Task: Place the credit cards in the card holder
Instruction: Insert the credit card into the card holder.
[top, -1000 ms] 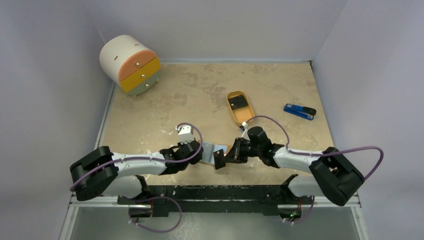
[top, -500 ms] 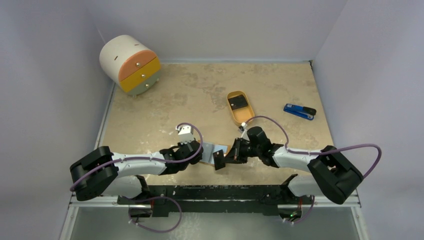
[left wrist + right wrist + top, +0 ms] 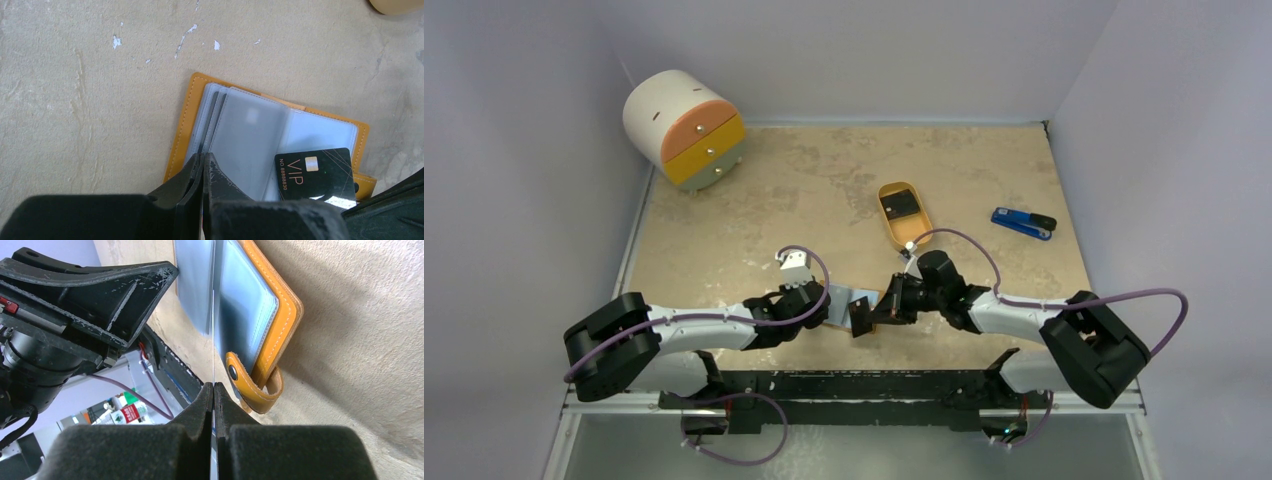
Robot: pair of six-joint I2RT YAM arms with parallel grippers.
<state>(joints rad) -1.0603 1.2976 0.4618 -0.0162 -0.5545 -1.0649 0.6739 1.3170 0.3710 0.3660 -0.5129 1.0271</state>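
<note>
The orange card holder (image 3: pixel 182 131) lies open near the table's front edge, its clear sleeves (image 3: pixel 250 135) showing. My left gripper (image 3: pixel 204 157) is shut on the near edge of a sleeve, which stands lifted off the other pages. My right gripper (image 3: pixel 213 387) is shut on a black credit card (image 3: pixel 315 172) marked VIP. Seen edge-on in the right wrist view, the card reaches over the sleeves. From above, that card (image 3: pixel 861 317) sits at the holder's (image 3: pixel 849 298) right side, between both grippers. A second dark credit card (image 3: pixel 901 206) lies in the orange oval tray (image 3: pixel 916 232).
A blue-and-black gadget (image 3: pixel 1024 222) lies at the right of the table. A white round drawer unit (image 3: pixel 686 128) with orange and yellow fronts stands at the back left. The holder's snap tab (image 3: pixel 250 385) curls beside my right fingers.
My right gripper has edged a little to the left with the card, closer against the card holder. The left arm has stayed put.
</note>
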